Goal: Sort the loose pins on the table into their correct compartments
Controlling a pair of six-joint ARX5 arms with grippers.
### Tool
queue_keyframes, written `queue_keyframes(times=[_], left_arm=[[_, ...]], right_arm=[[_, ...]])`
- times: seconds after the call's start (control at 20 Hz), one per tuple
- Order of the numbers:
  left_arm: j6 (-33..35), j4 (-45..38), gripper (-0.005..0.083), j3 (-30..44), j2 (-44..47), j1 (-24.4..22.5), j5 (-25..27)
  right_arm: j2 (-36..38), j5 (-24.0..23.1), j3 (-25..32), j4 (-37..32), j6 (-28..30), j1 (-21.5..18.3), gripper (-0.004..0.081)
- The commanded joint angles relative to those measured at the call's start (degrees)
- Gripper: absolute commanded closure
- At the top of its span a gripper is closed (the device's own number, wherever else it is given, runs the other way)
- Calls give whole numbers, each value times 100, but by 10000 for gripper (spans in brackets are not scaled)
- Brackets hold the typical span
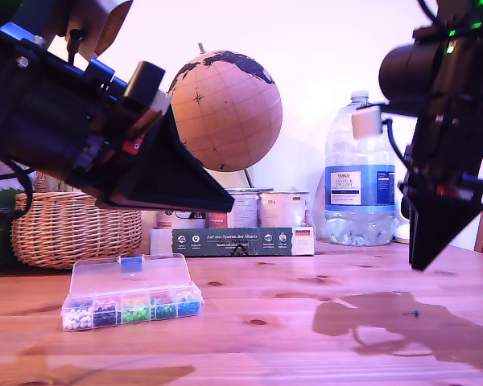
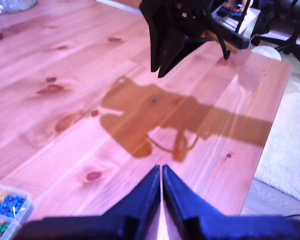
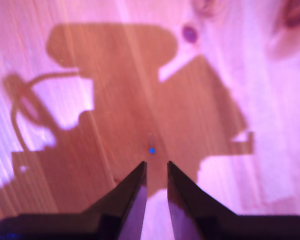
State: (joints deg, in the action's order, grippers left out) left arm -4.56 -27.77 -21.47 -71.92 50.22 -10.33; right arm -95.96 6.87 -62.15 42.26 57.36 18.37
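Note:
A tiny blue-headed pin (image 1: 414, 313) (image 2: 153, 100) (image 3: 151, 150) lies on the wooden table toward the exterior view's right, inside an arm's shadow. My second gripper (image 1: 416, 265) (image 2: 157, 71) (image 3: 156, 166) hangs above it, jaws a narrow gap apart with nothing between them; the pin sits just beyond its tips. The clear organiser box (image 1: 129, 277) (image 2: 7, 207) stands open at the exterior view's left, its compartments (image 1: 133, 310) showing white, dark, pink, green and blue pinheads. My first gripper (image 1: 228, 206) (image 2: 161, 169) is raised above the table near the box, jaws together, holding nothing.
A wicker basket (image 1: 76, 229), a globe (image 1: 225, 108), tins (image 1: 258, 209), a dark green carton (image 1: 241, 241) and a large water bottle (image 1: 360, 181) line the table's back. In the first wrist view the table edge (image 2: 262, 145) drops to a white rug (image 2: 290, 145).

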Motion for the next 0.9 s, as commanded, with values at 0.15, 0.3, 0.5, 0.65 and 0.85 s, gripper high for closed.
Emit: queue_keyframes(times=[0.15,0.3,0.5,0.65,0.85], left_arm=[[4,-55,797,101,-57,20,13],[4,-57,797,101,-57,20,13],[4,-57,797,101,-57,20,15],[4,-57,797,101,-57,20,15],[4,-57,797,101,-57,20,15]], right_arm=[[-229,9,-35,-31,122,0,661],[-341,2,-35,-72,232,0,660],[-542,0,-35,-120,284,92,660],[-625,-44,-35,-219,286,129,660],[-654,-162,-35,-216,310,138,660]])
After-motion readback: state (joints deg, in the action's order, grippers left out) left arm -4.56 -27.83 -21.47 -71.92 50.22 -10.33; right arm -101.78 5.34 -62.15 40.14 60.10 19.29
